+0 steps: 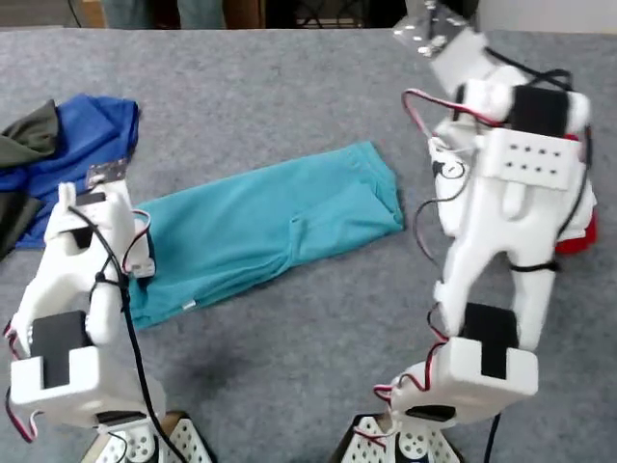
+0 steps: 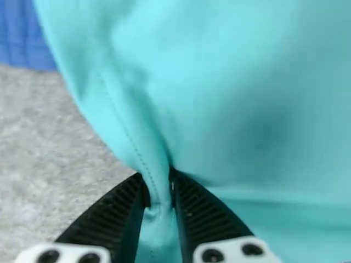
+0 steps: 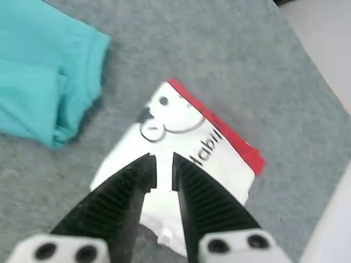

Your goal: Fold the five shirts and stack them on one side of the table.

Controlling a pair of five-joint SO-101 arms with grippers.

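- Left end effector, in its own wrist view, is pinching a seamed ridge of the teal shirt. A blue shirt lies beyond on the grey tabletop.
- In the right wrist view, the right end effector hangs with its fingers almost pressed together on nothing, above a white-and-red shirt that looks folded.
- In the high view, the teal shirt is a long, half-folded strip mid-tabletop. The blue shirt and a dark green shirt lie crumpled at one edge.
- Perhaps one is done and one underway. I cannot make out a fifth, and the right arm hides most of the white-and-red one.
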